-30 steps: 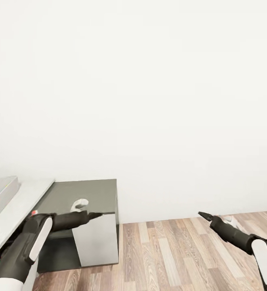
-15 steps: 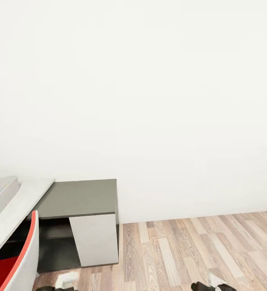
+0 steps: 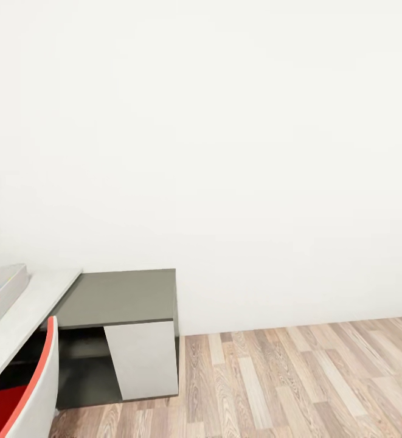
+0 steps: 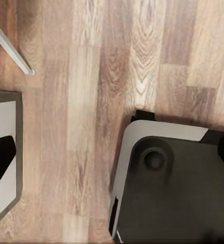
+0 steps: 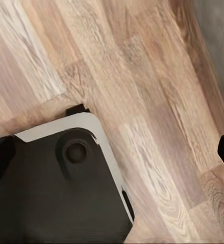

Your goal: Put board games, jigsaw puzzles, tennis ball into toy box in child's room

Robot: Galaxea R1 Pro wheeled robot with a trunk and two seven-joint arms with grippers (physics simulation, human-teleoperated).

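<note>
Head view showed you the low desk with dark grey and pale grey top (image 3: 118, 298) at lower left, beside a red-and-white chair (image 3: 33, 395). Wrist views faced wood-plank floor (image 4: 91, 127), suggesting lowered arms for travel; gripper states could not be told.

A plain white wall (image 3: 225, 121) takes most of the head view; below it, at the right and near, lies a brown-grey wood-plank floor (image 3: 298, 383). At the left stands the table (image 3: 118, 298); its dark grey top section touches the wall, a pale grey top section (image 3: 24, 319) joins it further left, and a light grey side panel (image 3: 143, 359) stands under the dark part. On the pale section, at the far left edge, lies a grey tray-like box (image 3: 0, 289) with some coloured bits inside; near the left corner shows a chair (image 3: 33, 395), white with a red seat and red edge.
</note>
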